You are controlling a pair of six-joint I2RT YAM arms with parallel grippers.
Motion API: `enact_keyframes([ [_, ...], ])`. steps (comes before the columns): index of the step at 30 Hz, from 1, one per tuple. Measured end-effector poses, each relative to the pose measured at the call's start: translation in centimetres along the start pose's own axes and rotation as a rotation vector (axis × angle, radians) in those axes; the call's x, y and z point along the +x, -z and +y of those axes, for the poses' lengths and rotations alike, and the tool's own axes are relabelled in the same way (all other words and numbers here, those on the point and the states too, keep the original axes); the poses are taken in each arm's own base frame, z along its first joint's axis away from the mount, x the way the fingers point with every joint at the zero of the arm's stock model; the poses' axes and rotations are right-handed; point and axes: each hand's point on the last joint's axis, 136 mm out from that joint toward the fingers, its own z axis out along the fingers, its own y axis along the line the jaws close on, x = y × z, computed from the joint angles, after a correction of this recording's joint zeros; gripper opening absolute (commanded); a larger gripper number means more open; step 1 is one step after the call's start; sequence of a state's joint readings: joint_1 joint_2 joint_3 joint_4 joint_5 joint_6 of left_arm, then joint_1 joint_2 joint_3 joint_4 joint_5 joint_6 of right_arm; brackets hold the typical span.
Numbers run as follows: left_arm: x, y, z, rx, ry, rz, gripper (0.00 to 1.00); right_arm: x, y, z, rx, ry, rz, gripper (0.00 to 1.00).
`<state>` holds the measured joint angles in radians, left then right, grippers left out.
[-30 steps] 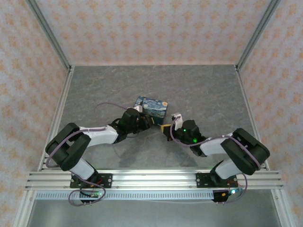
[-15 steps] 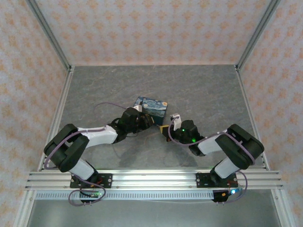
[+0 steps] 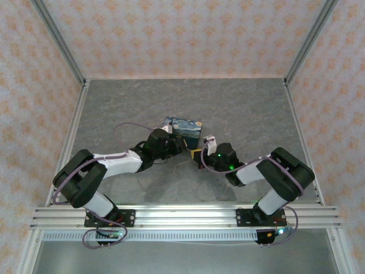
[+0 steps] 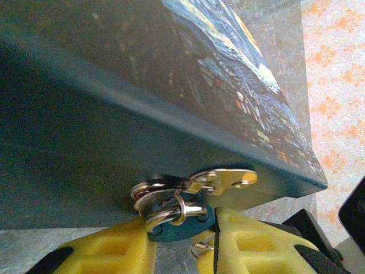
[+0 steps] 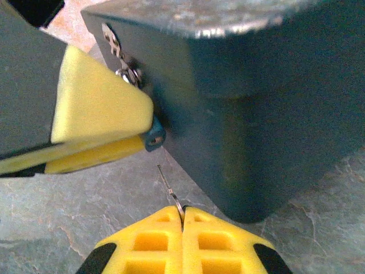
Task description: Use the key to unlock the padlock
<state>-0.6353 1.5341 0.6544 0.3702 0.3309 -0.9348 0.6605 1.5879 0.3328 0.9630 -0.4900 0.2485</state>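
Overhead view: two arms reach inward from the near edge of the grey counter [image 3: 251,108]. They meet at the near side of a rectangular box [image 3: 185,127] printed with a swirling blue-and-yellow night sky, which lies near the middle of the counter. The left fingers [image 3: 178,147] sit against the box's near wall. The right fingers [image 3: 197,153] are just beside them, to their right and slightly nearer the arm bases.

Left wrist view: the two yellow left fingers pinch the small teal padlock [image 4: 174,230] between their tips. The padlock hangs at the dark side wall of the box, just under a brass-coloured hasp [image 4: 225,178]. Its pale metal shackle [image 4: 171,211] lies among a cluster of metal loops directly below the hasp. How these loops interlink cannot be told.

Right wrist view: the yellow right fingers are pressed together on a thin metal key [image 5: 166,178], seen edge-on, with a small ring [image 5: 178,204] at its base. The key rises from the fingertips and points toward the teal end of the padlock, which pokes out from between the left fingers. Its tip is near the padlock but apart from it. The box stands on the counter just behind them, its dark corner to the right of the key.
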Motion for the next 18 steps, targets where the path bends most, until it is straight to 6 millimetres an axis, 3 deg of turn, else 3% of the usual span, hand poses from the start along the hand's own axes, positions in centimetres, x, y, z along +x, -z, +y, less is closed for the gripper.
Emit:
enact_keyframes([
  [18, 0.04, 0.0, 0.14, -0.007, 0.0, 0.002, 0.3, -0.71, -0.57, 0.15, -0.01, -0.021, -0.019, 0.0],
])
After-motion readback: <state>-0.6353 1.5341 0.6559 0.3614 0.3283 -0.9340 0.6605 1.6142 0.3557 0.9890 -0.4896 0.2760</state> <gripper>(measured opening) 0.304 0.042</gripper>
